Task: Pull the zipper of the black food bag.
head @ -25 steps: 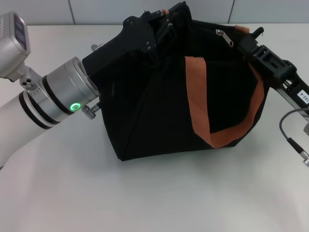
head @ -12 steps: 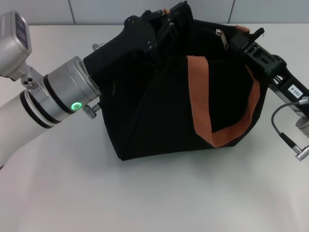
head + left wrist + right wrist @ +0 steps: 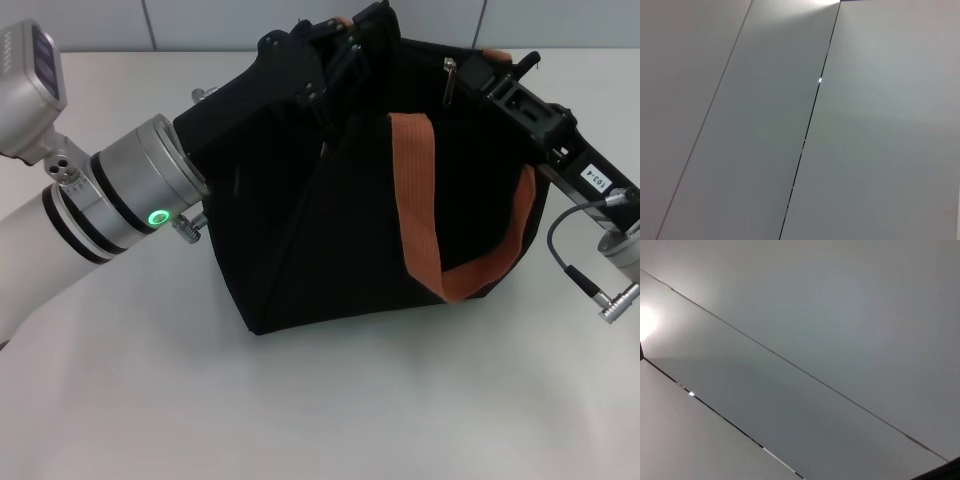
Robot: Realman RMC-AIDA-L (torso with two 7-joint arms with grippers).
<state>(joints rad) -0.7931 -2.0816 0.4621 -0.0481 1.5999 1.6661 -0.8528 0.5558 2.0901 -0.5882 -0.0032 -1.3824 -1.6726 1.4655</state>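
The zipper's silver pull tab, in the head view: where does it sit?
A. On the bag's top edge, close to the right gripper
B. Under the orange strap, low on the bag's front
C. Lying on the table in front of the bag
A: the zipper sits at the top of the black food bag, beside the right gripper.

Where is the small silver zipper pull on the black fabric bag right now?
In the head view, the small silver zipper pull sits on the black fabric bag's top edge, robot's right, beside the right gripper, above the orange strap.
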